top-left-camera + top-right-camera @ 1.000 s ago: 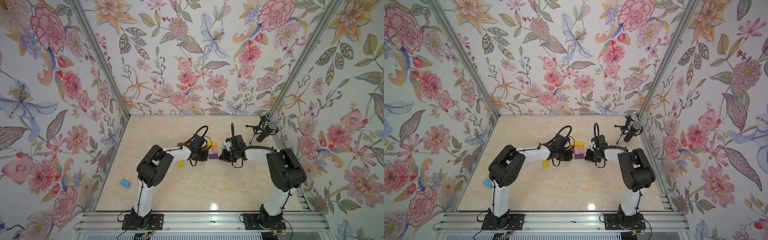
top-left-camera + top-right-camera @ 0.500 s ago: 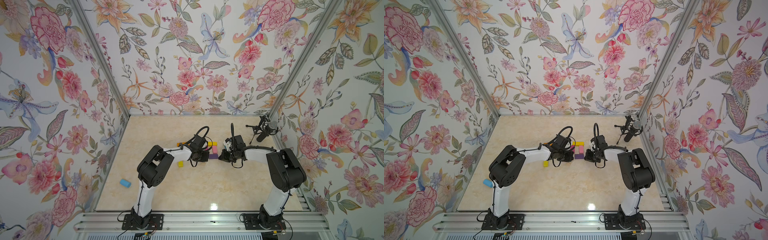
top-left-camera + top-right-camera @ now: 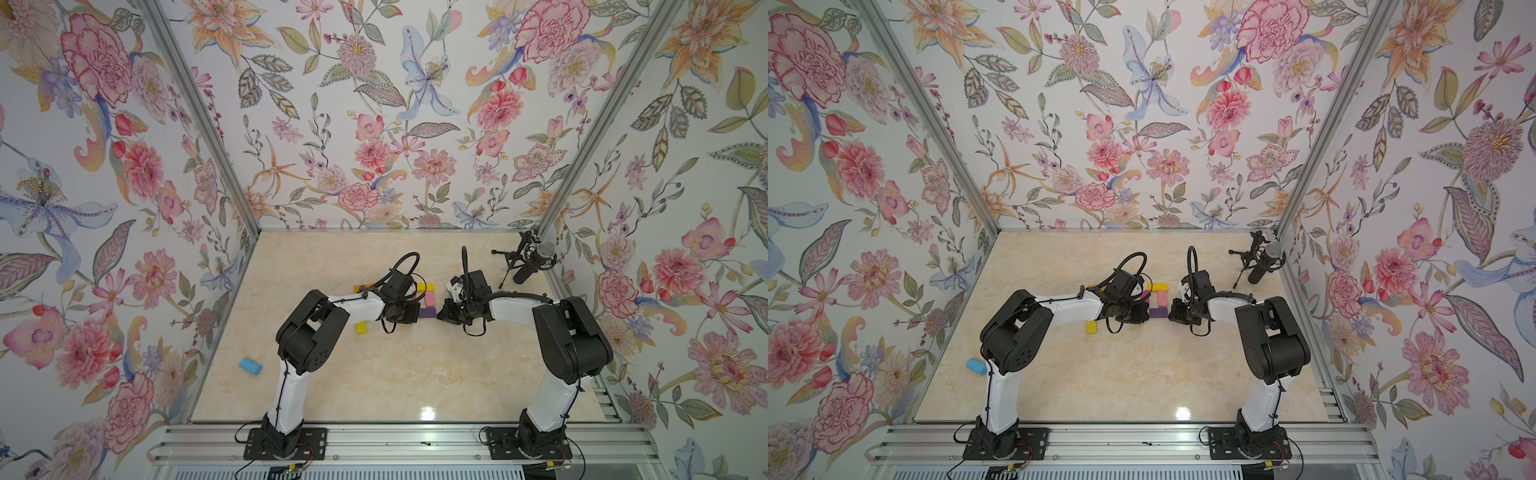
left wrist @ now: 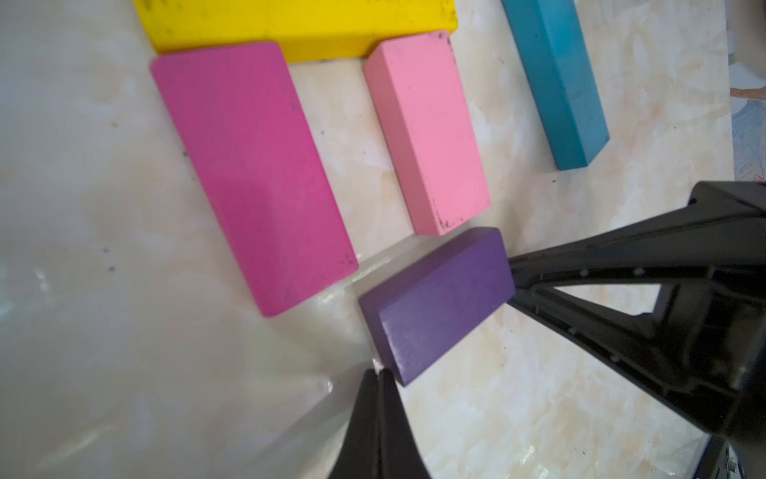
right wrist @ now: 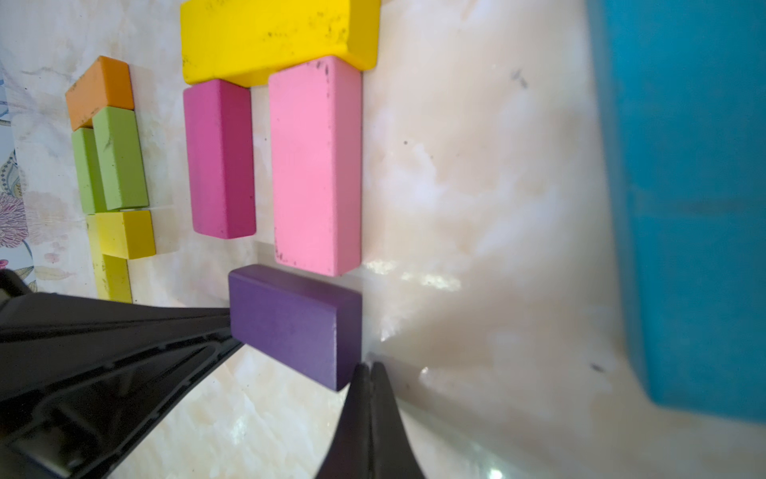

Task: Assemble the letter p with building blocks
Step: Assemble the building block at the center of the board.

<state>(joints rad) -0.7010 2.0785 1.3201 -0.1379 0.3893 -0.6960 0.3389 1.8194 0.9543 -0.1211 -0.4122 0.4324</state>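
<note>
Purple block [image 4: 439, 302] beside closed left tool [image 4: 379, 373]

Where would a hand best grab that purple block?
Probably from above, across its two short ends: the purple block lies flat and its ends stand clear of other blocks, while the light pink block crowds one long side.

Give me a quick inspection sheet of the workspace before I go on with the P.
Surface: marble-look tabletop, glare spot near front.
Job's things: yellow block across ends of dark pink block and light pink block; purple block beyond, skewed; teal block apart; orange, green, yellow spares aside.
Clutter: blue cylinder by left wall; microphone far right.
Hands: left hand and right hand shut, tips at opposite ends of purple block.
Cables: cable loops over both wrists, clear of blocks.
Surroundings: floral walls; front rail.
</note>
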